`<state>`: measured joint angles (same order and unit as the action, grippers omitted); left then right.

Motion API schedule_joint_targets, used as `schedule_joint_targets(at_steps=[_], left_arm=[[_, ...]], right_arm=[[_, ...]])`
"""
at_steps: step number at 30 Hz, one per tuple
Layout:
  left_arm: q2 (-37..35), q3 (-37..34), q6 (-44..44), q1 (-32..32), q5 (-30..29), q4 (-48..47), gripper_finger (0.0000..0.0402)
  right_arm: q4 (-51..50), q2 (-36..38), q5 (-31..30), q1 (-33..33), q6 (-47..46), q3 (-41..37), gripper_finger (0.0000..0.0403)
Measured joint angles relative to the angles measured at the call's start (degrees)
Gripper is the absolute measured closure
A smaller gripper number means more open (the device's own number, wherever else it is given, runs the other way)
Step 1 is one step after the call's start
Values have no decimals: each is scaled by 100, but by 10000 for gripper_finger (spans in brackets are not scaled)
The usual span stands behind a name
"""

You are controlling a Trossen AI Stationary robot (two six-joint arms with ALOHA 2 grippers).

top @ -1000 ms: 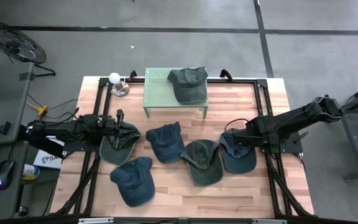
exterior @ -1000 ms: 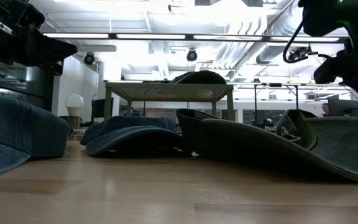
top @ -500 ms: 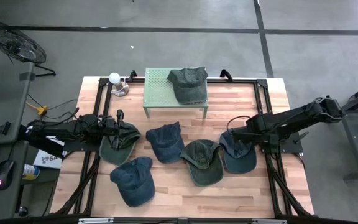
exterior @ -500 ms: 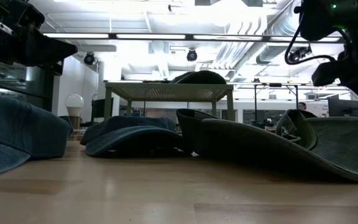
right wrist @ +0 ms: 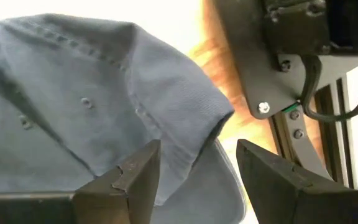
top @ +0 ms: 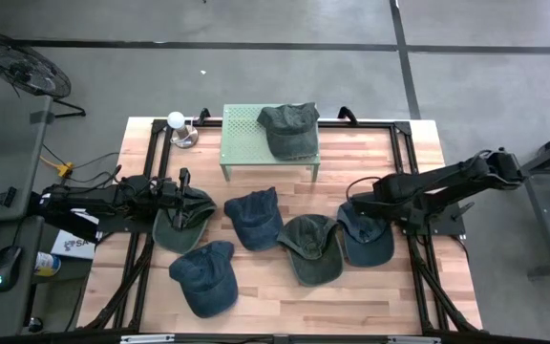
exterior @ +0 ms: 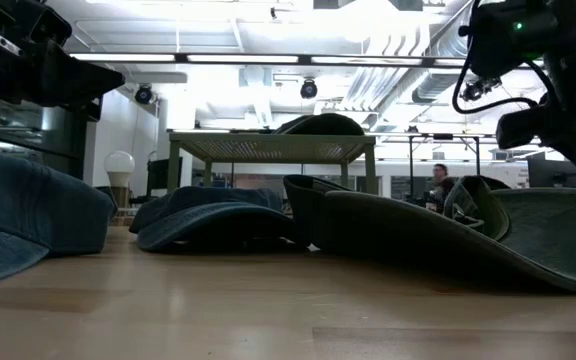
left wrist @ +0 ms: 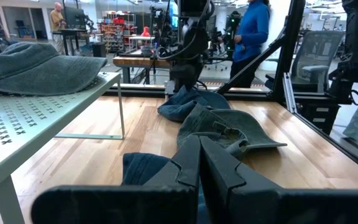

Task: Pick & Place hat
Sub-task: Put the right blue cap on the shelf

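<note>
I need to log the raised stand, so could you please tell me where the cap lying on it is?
In the high view, the green cap lies on the right end of the pale green stand at the table's far edge, right of the white bulb.

White bulb lamp [top: 177, 122], upper left of table | floor fan [top: 19, 65], top left corner | computer mouse [top: 5, 261], lower left edge | person in blue [left wrist: 252, 34], background.
</note>
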<state>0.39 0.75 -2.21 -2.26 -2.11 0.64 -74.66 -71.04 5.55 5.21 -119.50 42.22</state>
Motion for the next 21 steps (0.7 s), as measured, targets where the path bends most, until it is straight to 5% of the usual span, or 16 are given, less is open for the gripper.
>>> schedule_joint_targets(at_steps=[13,21], left_arm=[[1,0,-1,-1,0,1,396],[0,0,-1,-2,0,0,396]], right_arm=[[411,-776,297,-116,-19,0,199],[1618,-1179,188,-265,302,2,199]])
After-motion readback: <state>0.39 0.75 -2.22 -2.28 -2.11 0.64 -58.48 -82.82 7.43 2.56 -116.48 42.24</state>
